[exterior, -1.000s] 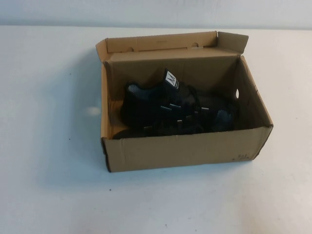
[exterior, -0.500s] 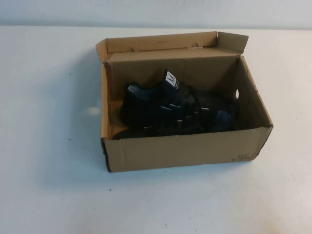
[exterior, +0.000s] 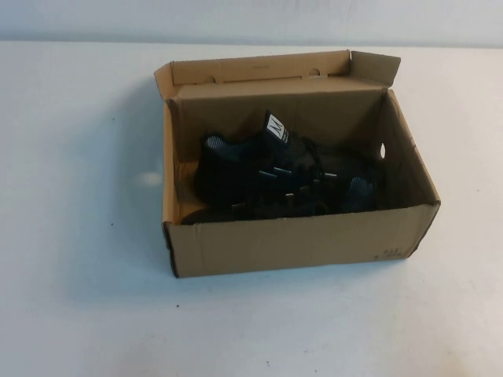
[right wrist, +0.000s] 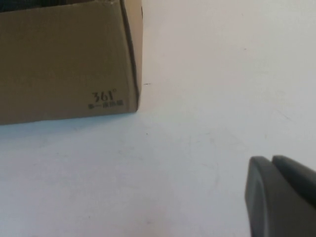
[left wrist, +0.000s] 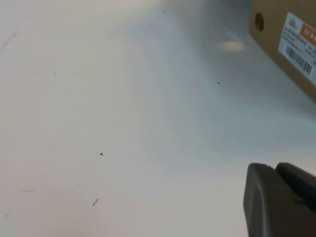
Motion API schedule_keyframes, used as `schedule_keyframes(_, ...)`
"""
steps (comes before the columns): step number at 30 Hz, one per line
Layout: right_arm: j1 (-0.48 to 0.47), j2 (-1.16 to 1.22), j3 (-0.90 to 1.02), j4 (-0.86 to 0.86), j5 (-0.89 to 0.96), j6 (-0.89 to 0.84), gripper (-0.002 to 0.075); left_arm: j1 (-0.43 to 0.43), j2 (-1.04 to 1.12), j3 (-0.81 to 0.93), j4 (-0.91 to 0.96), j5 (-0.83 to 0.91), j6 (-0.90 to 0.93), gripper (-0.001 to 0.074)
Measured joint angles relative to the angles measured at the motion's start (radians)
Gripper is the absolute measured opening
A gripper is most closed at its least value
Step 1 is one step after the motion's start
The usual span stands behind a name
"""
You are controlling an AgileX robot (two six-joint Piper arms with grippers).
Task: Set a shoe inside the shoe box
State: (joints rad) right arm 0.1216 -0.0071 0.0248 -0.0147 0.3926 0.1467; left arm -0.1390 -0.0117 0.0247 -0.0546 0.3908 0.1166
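The brown cardboard shoe box stands open in the middle of the table, its flap lid upright at the far side. A black knit shoe with a white tongue label lies inside, toe towards the right end wall. More black shoe material lies against it along the near wall. Neither gripper shows in the high view. My left gripper hovers over bare table near the box's end wall, fingers together. My right gripper hovers near the box's near right corner, fingers together, empty.
The white table surrounds the box on all sides. The box's left end wall carries a round hole and a white barcode label. The near wall has a printed "361" mark.
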Motion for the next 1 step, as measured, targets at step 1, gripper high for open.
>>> schedule_keyframes(1,-0.002,0.0,0.0,0.0,0.0,0.0,-0.0016,0.0,0.0,0.0,0.0,0.0,0.0,-0.0001)
